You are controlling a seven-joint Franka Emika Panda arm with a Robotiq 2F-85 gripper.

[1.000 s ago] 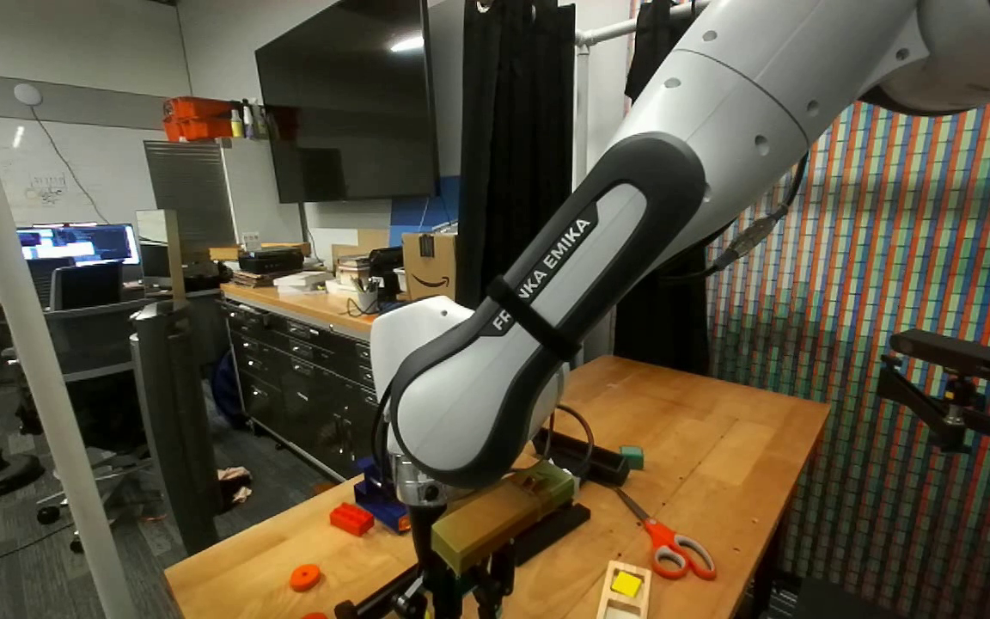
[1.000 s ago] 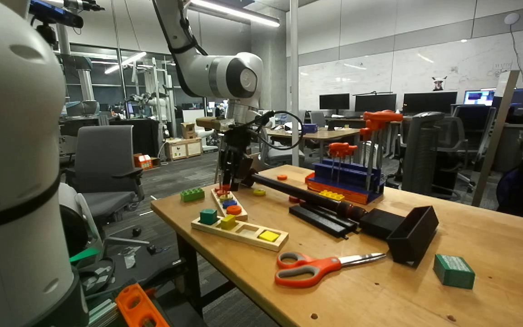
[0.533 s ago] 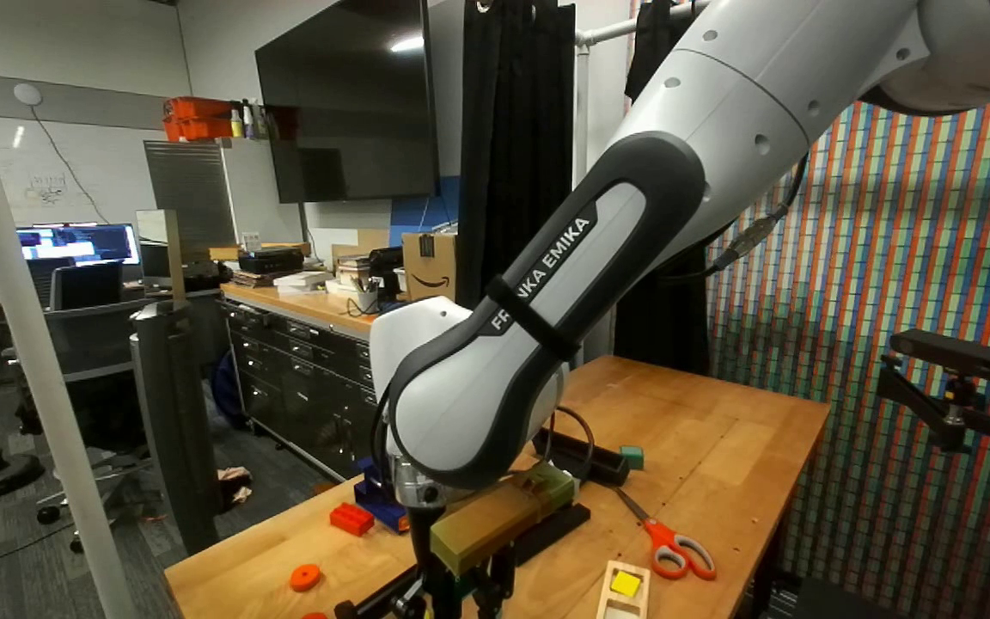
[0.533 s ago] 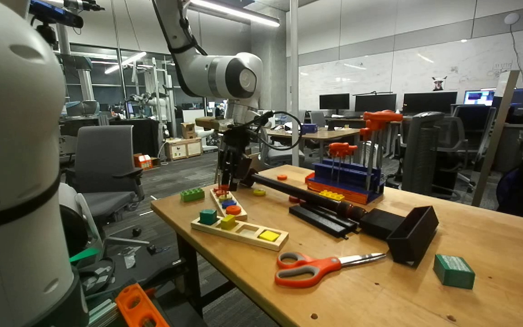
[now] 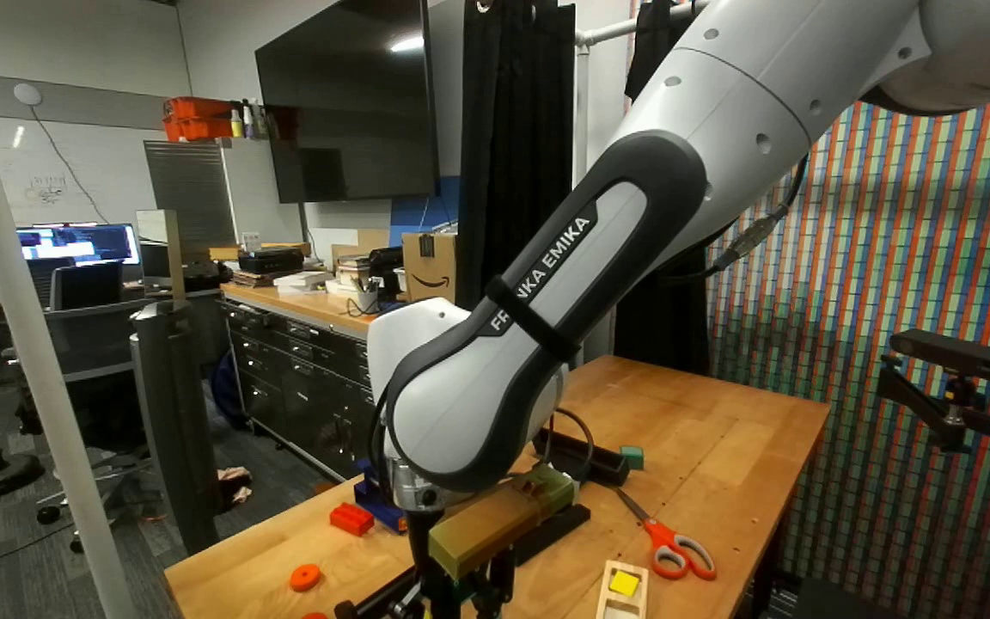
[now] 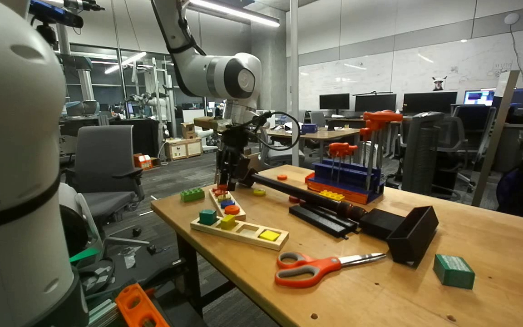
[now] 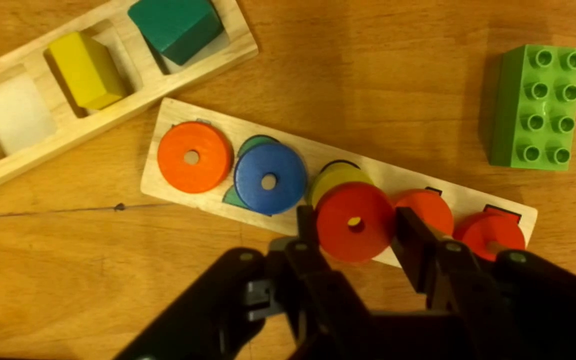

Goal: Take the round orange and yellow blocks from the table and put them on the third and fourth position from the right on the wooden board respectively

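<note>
Wrist view: over the wooden board (image 7: 388,177), my pincer (image 7: 355,223) is rim-clamping a red disc (image 7: 354,206), presumably leaving its hole clear; in an exterior view, yellow disc (image 6: 259,192) and orange disc (image 6: 282,177) are lying loose at my three o'clock

In the wrist view, discs (image 7: 268,160) line the pegboard (image 7: 388,179), the middle one partly behind a disc (image 7: 355,201) in the gripper (image 7: 354,221); the tray (image 7: 68,136) lies at the pegboard's ten o'clock, the brick (image 7: 540,107) at its two. In an exterior view, two loose discs (image 6: 259,192) lie at the pegboard's two o'clock, scissors (image 6: 332,264) at the tray's four.
</note>
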